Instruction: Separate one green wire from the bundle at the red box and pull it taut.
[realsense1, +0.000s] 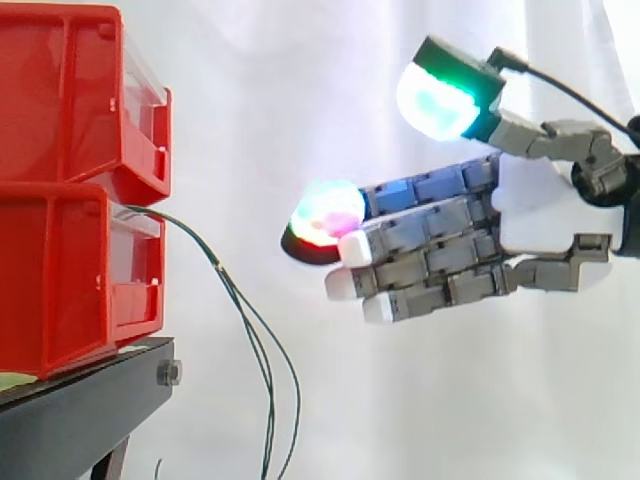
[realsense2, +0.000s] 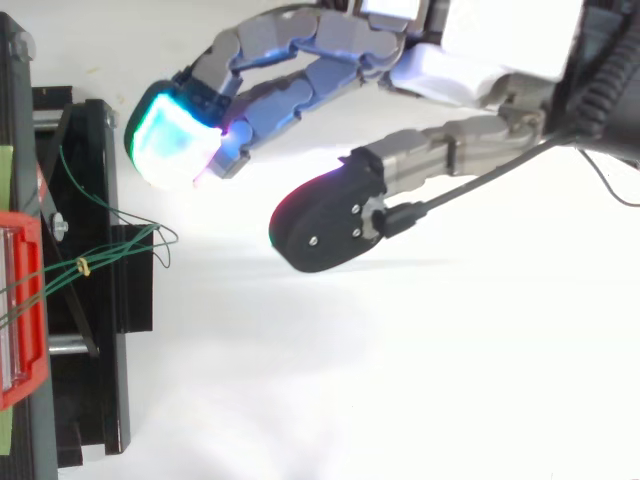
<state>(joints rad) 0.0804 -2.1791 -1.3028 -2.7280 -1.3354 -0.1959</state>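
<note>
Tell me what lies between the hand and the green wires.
Nothing: in the side view, the stretch between the open hand and the green wires is bare, only white curtain behind.

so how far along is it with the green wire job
Done: nothing yet. The green wires hang slack together from the lower red box.
In hand: the approach. The hand is open, its fingers pointing towards the wires and clear of them.
Left: single out one wire, pinch it and pull it taut.
</note>
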